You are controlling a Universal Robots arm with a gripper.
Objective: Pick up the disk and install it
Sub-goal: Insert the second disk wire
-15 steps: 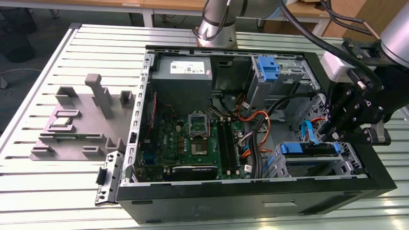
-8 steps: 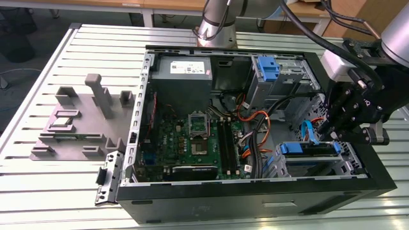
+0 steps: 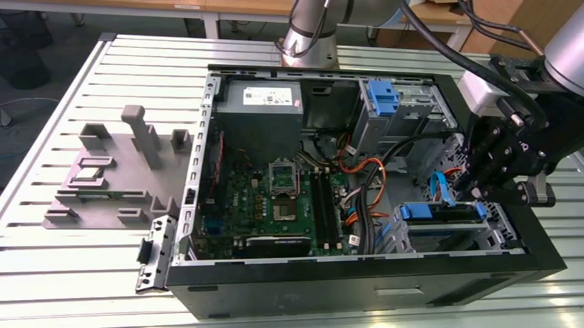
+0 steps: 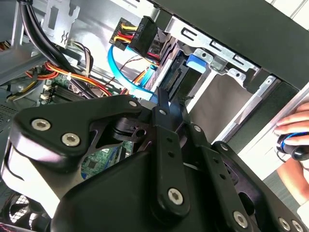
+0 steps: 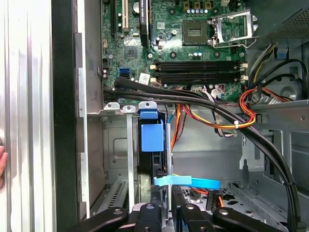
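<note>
The disk (image 3: pixel 442 212) stands on edge in the drive cage at the front of the open computer case, on the exterior view's right, with its blue carrier bracket along the top. The first wrist view shows the disk (image 5: pixel 153 162) edge-on in its slot, with a blue tab at one end. My gripper (image 3: pixel 481 195) hangs just over the disk's end nearest the arm. In both wrist views the fingers (image 5: pixel 155 200) (image 4: pixel 162 108) are drawn close together, and nothing shows held between them.
A light blue flat cable (image 5: pixel 190 181) crosses right by the fingertips, and black and orange cable bundles (image 5: pixel 227 113) run beside the cage. The motherboard (image 3: pixel 283 205) fills the case's middle. A person's hand (image 4: pixel 293 137) rests outside the case wall. A grey fixture block (image 3: pixel 114 171) sits on the table.
</note>
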